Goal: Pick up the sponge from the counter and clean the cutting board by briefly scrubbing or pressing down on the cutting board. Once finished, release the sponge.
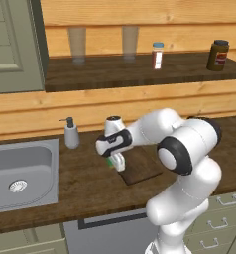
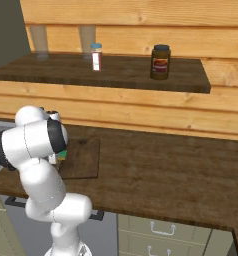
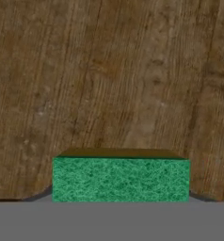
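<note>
Dark wood-grain counter [image 1: 85,186] runs under a pale plank wall, with the sponge [image 3: 120,180] held low over the cutting board [image 1: 142,168], a sliver of green showing at the end effector [image 1: 115,162]. Seen from the hand, the green block sits at the fingers with brown wood grain beyond it; the end effector is closed around it. Left of the board stand a soap dispenser [image 1: 71,133] and steel sink [image 1: 21,173]. Above, a shelf [image 2: 116,72] carries a jar [image 2: 160,62].

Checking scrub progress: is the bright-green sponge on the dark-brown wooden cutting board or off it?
Cannot tell contact. The green sponge sits at the gripper over the wooden cutting board's near-left corner.
</note>
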Controlling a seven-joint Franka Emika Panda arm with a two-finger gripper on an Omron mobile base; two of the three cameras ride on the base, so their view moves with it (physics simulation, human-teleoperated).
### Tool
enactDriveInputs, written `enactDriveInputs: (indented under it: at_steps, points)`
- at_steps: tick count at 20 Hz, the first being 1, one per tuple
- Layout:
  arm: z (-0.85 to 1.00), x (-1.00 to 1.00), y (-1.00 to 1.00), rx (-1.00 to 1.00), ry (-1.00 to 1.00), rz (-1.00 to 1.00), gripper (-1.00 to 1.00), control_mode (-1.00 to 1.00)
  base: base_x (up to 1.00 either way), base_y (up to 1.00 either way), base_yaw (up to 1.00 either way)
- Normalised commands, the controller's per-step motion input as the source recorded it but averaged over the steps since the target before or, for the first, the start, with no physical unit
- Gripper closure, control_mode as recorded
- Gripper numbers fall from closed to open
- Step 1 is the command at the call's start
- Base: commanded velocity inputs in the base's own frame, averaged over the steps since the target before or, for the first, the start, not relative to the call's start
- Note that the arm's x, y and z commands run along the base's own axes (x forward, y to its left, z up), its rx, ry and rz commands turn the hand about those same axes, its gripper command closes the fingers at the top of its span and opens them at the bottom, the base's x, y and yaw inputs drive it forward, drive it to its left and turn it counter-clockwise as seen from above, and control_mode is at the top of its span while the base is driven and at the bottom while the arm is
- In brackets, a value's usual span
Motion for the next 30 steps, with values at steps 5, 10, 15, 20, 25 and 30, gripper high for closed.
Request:
enactDriveInputs:
  at_steps: [5, 10, 15, 20, 25, 30]
  points:
    - [0.0, -0.3, -0.39, 0.09, 0.02, 0.24, 1.0, -1.0, 0.0, 0.0, 0.0]
    - [-0.04, -0.02, -0.04, 0.06, 0.14, 0.0, 1.0, -1.0, 0.0, 0.0, 0.0]
    - [-0.01, -0.35, 0.0, 0.15, 0.16, 0.0, 1.0, -1.0, 0.0, 0.0, 0.0]
    - [-0.16, -0.58, 0.0, 0.1, 0.17, 0.0, 1.0, -1.0, 0.0, 0.0, 0.0]
    - [-0.36, -0.48, -0.05, -0.03, 0.15, 0.0, 1.0, -1.0, 0.0, 0.0, 0.0]
    - [-0.61, -0.69, -0.01, -0.09, 0.11, 0.0, 1.0, -1.0, 0.0, 0.0, 0.0]
